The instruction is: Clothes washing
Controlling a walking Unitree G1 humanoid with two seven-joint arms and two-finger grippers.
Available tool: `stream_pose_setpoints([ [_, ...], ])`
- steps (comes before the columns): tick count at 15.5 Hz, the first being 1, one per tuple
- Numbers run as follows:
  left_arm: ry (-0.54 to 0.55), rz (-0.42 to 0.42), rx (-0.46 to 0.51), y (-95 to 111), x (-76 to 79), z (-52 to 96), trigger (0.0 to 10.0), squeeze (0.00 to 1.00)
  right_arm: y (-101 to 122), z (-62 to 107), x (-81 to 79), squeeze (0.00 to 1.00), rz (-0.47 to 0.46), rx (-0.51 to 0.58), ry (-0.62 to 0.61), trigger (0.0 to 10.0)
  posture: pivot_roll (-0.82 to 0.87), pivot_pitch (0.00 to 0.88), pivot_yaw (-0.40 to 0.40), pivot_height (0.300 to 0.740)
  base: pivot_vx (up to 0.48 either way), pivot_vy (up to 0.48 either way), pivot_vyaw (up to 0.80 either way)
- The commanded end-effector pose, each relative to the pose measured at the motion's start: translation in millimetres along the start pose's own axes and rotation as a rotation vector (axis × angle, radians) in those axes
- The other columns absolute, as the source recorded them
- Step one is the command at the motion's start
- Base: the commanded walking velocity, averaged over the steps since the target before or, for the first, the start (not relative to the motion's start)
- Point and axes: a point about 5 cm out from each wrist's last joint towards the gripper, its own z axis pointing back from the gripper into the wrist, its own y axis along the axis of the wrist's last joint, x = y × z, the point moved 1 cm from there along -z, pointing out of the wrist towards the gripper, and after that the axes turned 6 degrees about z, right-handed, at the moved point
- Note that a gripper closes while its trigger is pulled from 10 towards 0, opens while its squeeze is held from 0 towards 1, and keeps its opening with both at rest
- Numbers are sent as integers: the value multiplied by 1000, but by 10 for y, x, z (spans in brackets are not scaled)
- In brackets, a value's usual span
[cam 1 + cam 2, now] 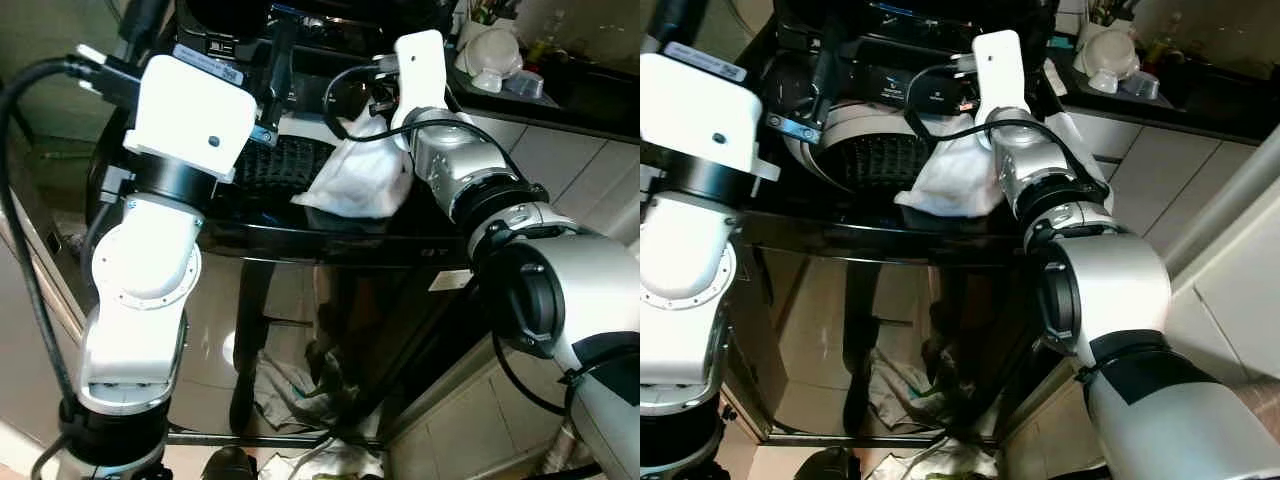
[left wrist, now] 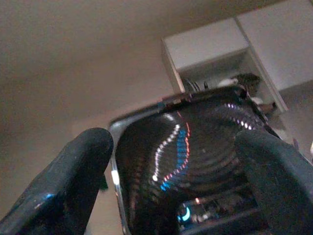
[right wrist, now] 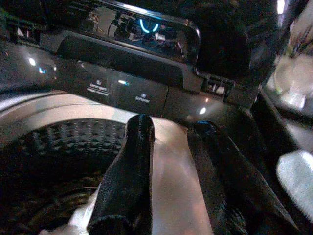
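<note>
- Step in hand: loading the washing machine (image 1: 840, 150).
- White cloth (image 1: 355, 180) is draped over the drum's front rim, beside the right arm.
- Right tool (image 3: 171, 171): fingers apart, empty, above the drum.
- Left tool (image 2: 181, 181): fingers apart, empty, pointing at the raised lid (image 2: 195, 147).
- Next move: push or lift the cloth fully into the drum.

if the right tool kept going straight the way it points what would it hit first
Most likely the pale rim of the washer drum lying between and just beyond the right tool, with the dark control panel behind it; depth is hard to judge.
</note>
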Motion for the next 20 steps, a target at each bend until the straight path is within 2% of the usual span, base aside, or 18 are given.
stream_pose_setpoints([
  [1, -25, 19, -80, -130, 68, 3, 10000, 0, 102, 4, 77, 1000, -48, 26, -13, 10000, 230, 14, -149, 740, 0, 0, 0],
  [2, -18, 58, -144, -250, 97, 31, 10000, 0, 98, 7, 114, 1000, -70, 29, -27, 10000, 213, 12, -139, 740, 0, 0, 0],
  [3, -8, 46, -206, -351, 119, 53, 10000, 0, 96, 12, 160, 1000, -78, 30, -53, 10000, 213, 12, -139, 740, 0, 0, 0],
  [6, -2, 68, -244, -419, 134, 78, 10000, 0, 131, 15, 192, 1000, -115, 45, -56, 10000, 195, 11, -126, 740, 0, 0, 0],
  [7, -1, 72, -248, -425, 138, 78, 10000, 0, 200, 20, 218, 1000, -66, 78, -72, 10000, 195, 11, -126, 740, 0, 0, 0],
  [8, 8, 84, -263, -451, 144, 103, 10000, 0, 429, 54, 293, 0, 62, 217, -139, 10000, 181, 2, -127, 740, 0, 0, 0],
  [9, 37, 108, -296, -504, 134, 158, 10000, 0, 652, 145, 347, 0, 233, 423, -229, 10000, 180, 3, -127, 740, 0, 0, 0],
  [10, 76, 103, -349, -591, 96, 280, 10000, 0, 373, 327, 397, 0, 258, 572, -288, 10000, 169, 6, -128, 740, 0, 0, 0],
  [11, 94, 94, -365, -611, 50, 349, 10000, 0, 117, 615, 419, 0, 232, 637, -306, 10000, 154, 13, -118, 740, 0, 0, 0],
  [12, 80, 89, -373, -617, 36, 381, 10000, 0, -84, 889, 415, 0, 270, 662, -302, 10000, 123, 16, -102, 740, 0, 0, 0],
  [13, 46, 84, -375, -620, 57, 393, 10000, 0, -315, 1059, 429, 0, 318, 637, -283, 10000, 113, 16, -97, 740, 0, 0, 0],
  [14, -33, 85, -379, -662, 148, 387, 10000, 0, -1012, 1239, 517, 0, 388, 449, -270, 10000, 78, 10, -67, 740, 0, 0, 0],
  [15, -57, 83, -383, -683, 180, 379, 10000, 0, -1205, 1272, 496, 0, 392, 372, -245, 10000, 78, 10, -67, 740, 0, 0, 0],
  [16, -68, 90, -386, -725, 205, 360, 10000, 0, -1453, 1231, 413, 0, 333, 249, -193, 10000, 59, 0, -40, 740, 0, 0, -775],
  [17, -58, 84, -399, -774, 205, 370, 10000, 0, -1501, 1173, 291, 0, 290, 220, -129, 10000, 59, 0, -35, 740, 0, 0, -800],
  [18, -8, 94, -447, -876, 193, 442, 10000, 0, -1502, 1084, 173, 0, 287, 200, -64, 10000, 58, 0, -35, 740, 0, 0, 0],
  [19, 47, 128, -509, -993, 237, 565, 10000, 0, -1432, 998, 145, 0, 195, 215, -62, 10000, 67, 0, -40, 740, 0, 0, 0],
  [20, 73, 130, -531, -1036, 259, 616, 10000, 0, -1408, 967, 130, 0, 184, 220, -56, 10000, 69, 0, -43, 740, 0, 0, 0],
])
